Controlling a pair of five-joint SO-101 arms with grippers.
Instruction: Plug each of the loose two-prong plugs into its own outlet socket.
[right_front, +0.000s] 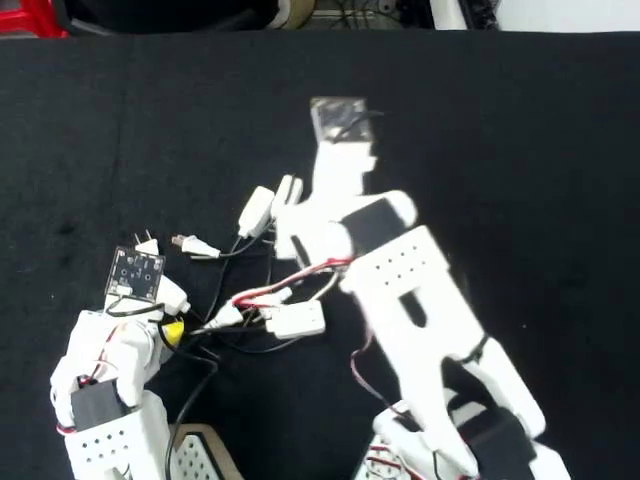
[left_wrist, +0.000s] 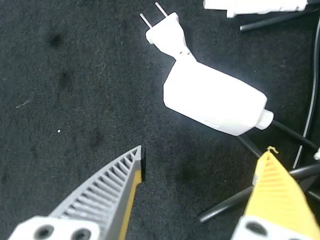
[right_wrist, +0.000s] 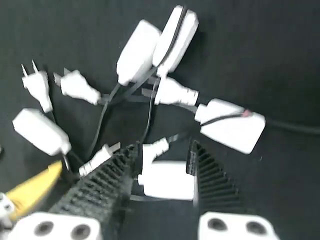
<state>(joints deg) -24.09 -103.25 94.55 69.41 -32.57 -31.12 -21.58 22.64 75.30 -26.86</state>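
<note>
- The left gripper (left_wrist: 205, 151) has its grey and yellow fingers spread wide and holds nothing, low over the black counter (left_wrist: 60, 90).
- A white socket block (left_wrist: 215, 102) lies just beyond the fingertips, touching neither.
- Its two-prong plug (left_wrist: 164, 31) lies farther out, with the prongs pointing away.
- The right gripper (right_wrist: 163, 147) has its black fingers spread well above a second socket block (right_wrist: 167, 181), with nothing between them.
- A tangle of black cords (right_wrist: 102, 117) lies beyond.

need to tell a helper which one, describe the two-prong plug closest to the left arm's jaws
Find the left arm on the black table. Just ahead of its grey and yellow jaws lies a fat white block; the plug juts from its far end. It is the outermost plug, prongs pointing away from the arm.
</note>
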